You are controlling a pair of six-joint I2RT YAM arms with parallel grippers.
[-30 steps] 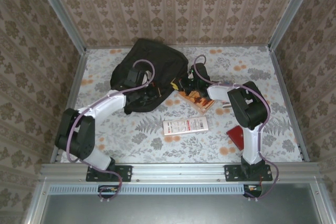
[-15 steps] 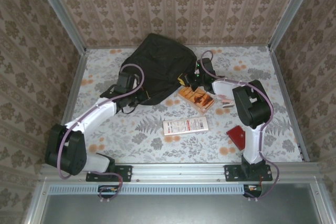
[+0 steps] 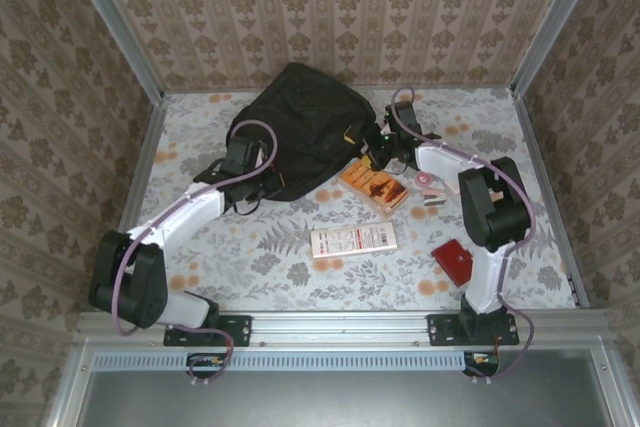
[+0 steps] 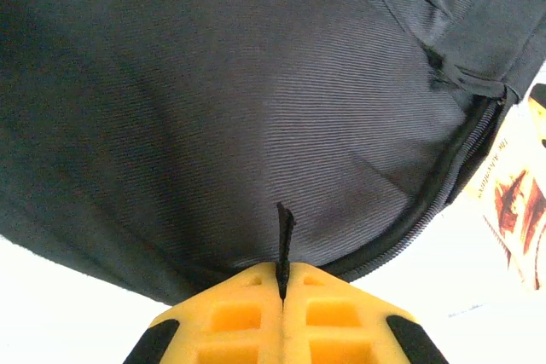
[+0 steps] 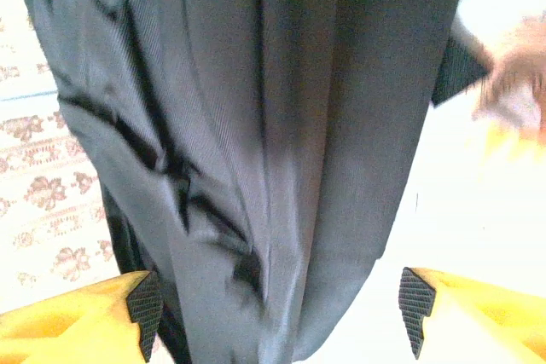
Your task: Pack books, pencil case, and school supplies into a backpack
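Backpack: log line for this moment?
left gripper: shut on black tab of backpack | right gripper: open at backpack | orange book: on table

Some wording can be read. The orange book [image 4: 516, 202], to the right of the fingers [image 4: 230, 317] of the left gripper [image 4: 281, 286], bears dark lettering that reads "The Adventures".

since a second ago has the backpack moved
Yes: the backpack has shifted right and toward the back wall, judged against the white box, which has stayed put.
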